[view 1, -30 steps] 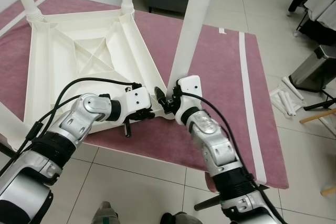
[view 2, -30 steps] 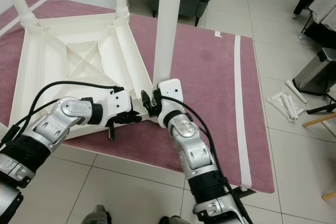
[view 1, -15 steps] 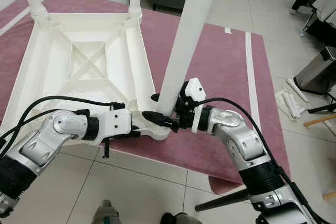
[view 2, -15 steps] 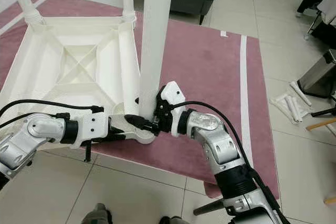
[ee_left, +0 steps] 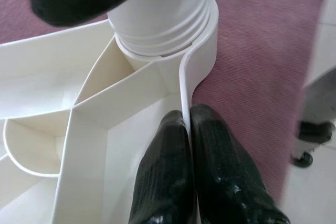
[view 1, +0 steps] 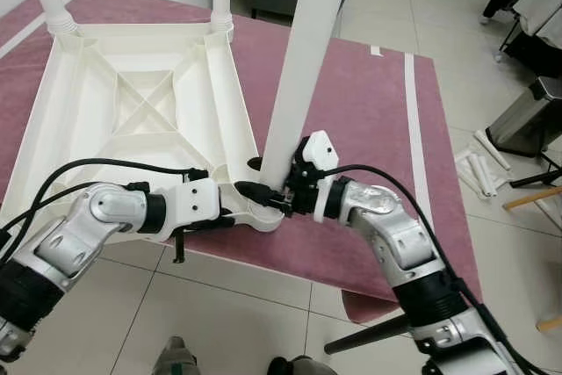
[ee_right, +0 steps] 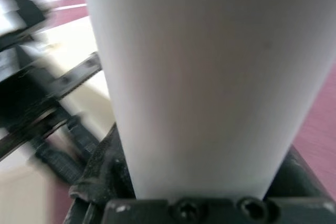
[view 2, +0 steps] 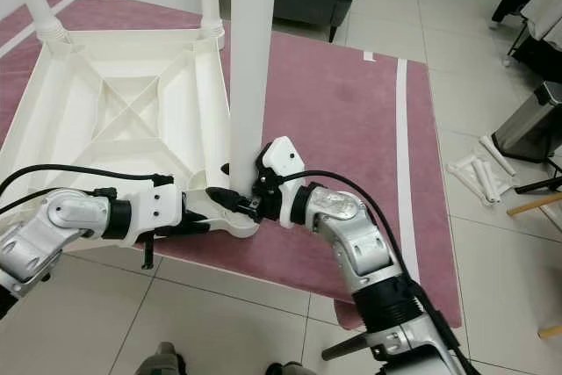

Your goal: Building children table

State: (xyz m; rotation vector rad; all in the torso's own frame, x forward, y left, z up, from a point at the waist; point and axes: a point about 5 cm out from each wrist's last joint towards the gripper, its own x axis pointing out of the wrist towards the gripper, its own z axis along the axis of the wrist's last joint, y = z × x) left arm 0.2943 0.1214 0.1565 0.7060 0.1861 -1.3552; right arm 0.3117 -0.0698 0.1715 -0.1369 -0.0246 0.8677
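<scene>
White leg [view 1: 299,85] in tabletop [view 1: 105,103] socket

Upturned white table top [view 1: 132,111] lies on the maroon rug [view 1: 369,111], its ribbed underside open from above between the corner legs. Near corner socket is crowded: the tall white leg [view 1: 299,85] stands in it, the right gripper [view 1: 263,192] clamps round the leg's base, and the left gripper [ee_left: 186,129] pinches the rim wall just beside the socket. Rug to the right of the leg lies open. A grey bin [view 1: 527,120] and loose white tubes [view 1: 479,164] stand well apart on the tiles.
</scene>
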